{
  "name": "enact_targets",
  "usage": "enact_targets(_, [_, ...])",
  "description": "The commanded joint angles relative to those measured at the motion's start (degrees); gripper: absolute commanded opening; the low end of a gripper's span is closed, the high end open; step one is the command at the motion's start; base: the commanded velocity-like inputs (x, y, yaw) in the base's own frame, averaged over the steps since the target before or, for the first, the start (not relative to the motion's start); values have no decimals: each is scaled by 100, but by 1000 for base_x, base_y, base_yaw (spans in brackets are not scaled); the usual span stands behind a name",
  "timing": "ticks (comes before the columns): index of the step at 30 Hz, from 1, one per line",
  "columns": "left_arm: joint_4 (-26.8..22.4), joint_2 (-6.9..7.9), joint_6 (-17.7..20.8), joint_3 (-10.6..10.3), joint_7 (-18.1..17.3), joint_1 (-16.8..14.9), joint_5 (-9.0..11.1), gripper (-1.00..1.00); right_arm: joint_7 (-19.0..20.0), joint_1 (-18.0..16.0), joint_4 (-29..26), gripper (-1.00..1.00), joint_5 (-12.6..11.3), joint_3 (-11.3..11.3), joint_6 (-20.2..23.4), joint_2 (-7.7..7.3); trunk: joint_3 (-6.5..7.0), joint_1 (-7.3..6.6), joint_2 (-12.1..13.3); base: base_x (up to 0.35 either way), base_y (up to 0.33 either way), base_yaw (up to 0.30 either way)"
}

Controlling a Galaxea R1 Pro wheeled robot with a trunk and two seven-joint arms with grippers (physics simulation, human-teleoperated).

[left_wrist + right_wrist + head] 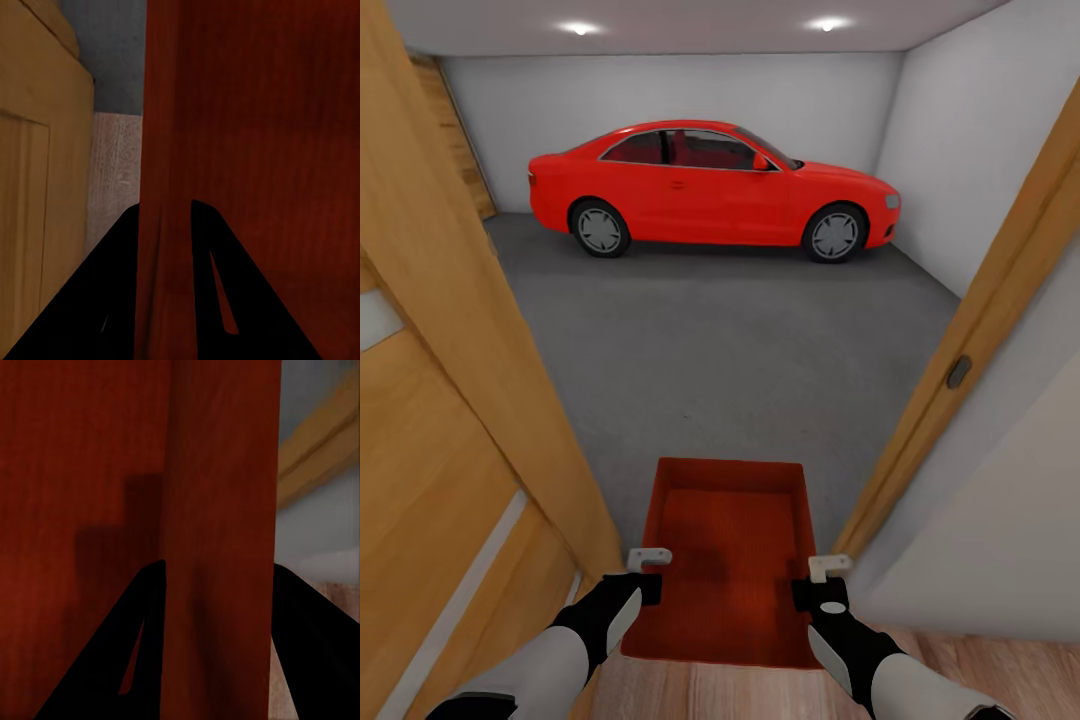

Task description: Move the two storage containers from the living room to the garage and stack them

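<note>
At the doorway between wood floor (760, 695) and garage (720, 330), one red container (725, 560) is carried level between both arms, one hand per long wall, probably to keep it steady through the door frame (970, 340). Left hand (647, 560) is narrowed onto the left wall, a finger each side. Right hand (828, 570) pinches the right wall likewise. A red car (710, 185) is parked beyond.

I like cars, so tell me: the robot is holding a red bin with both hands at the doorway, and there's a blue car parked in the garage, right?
Almost. The car is red, not blue; the head view shows it. The rest holds: the left gripper and right gripper each clamp a side wall of the red bin at the doorway.
</note>
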Motion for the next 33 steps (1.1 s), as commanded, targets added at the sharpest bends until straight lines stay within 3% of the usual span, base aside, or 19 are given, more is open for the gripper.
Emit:
enact_targets(1, [-32,-1,46,-46,63,-5,-134,-100,-54,-3,56,-100,-157,140,33,-1,-5,3,-3,322,0,0])
enact_targets(33, [-32,0,44,-48,63,-5,-134,-100,-48,-3,56,-100,-157,140,40,0,-5,3,-3,322,0,0])
